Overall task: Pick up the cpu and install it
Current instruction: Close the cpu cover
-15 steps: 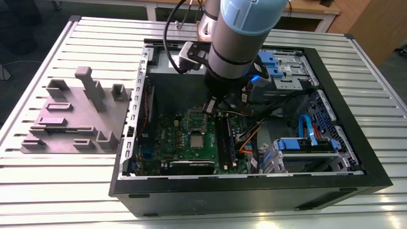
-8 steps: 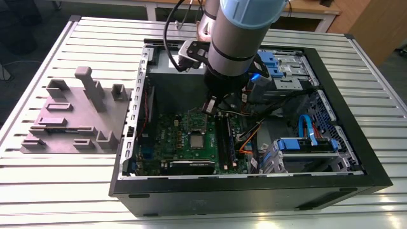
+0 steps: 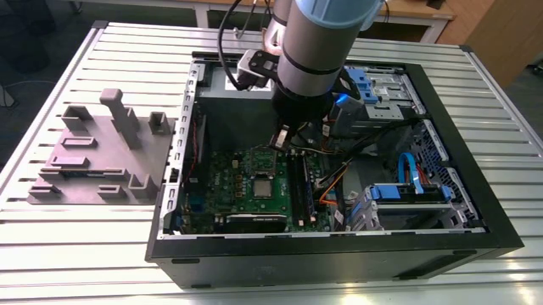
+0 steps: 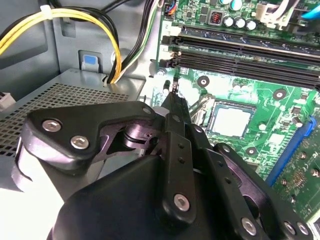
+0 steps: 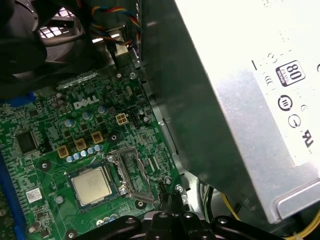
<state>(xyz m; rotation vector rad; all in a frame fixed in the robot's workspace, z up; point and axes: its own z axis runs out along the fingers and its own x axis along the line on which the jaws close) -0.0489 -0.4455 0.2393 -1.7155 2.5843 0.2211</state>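
1. Black linkage of the claw [image 4: 175, 97] fills the near part of the second wrist view; its fingers taper together to one narrow tip just above the green motherboard [image 4: 240, 85], and nothing shows between them
2. Open computer case [image 3: 458, 210] lies on its side on the slatted metal counter [image 3: 85, 254]; inside it are the motherboard, the grey power-supply box [image 5: 240, 100], blue drive brackets [image 3: 407, 190] towards the exterior view's right, and bundled cables [image 4: 95, 20]
3. Seated in the socket on the motherboard is the cpu [image 5: 91, 185], its silver top bare, with the socket frame [image 5: 131, 172] swung open just beside it
4. In both wrist views the claw tip hangs near the frame, close to the cpu but apart from it
5. On the exterior view's left, outside the case, a grey fixture plate [image 3: 98, 159] with upright blocks rests on the counter; the power-supply wall stands close beside the arm [image 3: 318, 51]
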